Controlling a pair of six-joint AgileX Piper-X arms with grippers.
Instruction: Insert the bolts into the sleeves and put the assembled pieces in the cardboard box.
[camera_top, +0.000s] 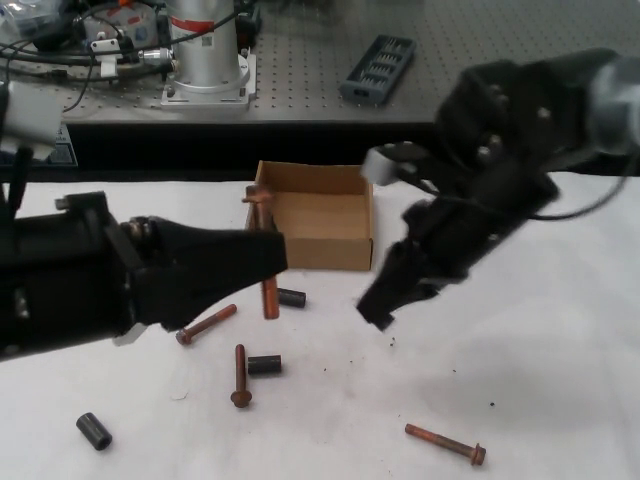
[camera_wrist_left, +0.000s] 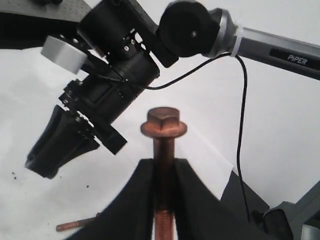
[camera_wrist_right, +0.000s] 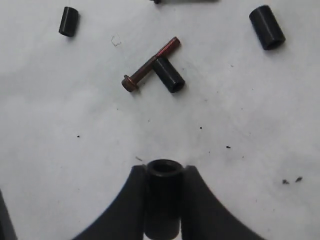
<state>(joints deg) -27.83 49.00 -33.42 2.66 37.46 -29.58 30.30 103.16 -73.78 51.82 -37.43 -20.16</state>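
copper bolt (camera_wrist_left: 163, 127) pinched in left claw (camera_wrist_left: 163, 164), black sleeve (camera_wrist_right: 163, 195) half hidden in right claw (camera_wrist_right: 164, 171)

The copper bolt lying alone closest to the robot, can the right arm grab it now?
Probably not yet. The right gripper is shut on a black cylindrical sleeve, so it has no free grip. The path to the copper bolt looks open, though: only bare white cloth lies around it.

Bright, even light falls from above. The white table (camera_top: 560, 330) looks pale, almost washed out. A soft grey shadow lies on it below the right hand (camera_top: 378, 312). The held bolt (camera_wrist_left: 163, 127) has a small shine on its head.
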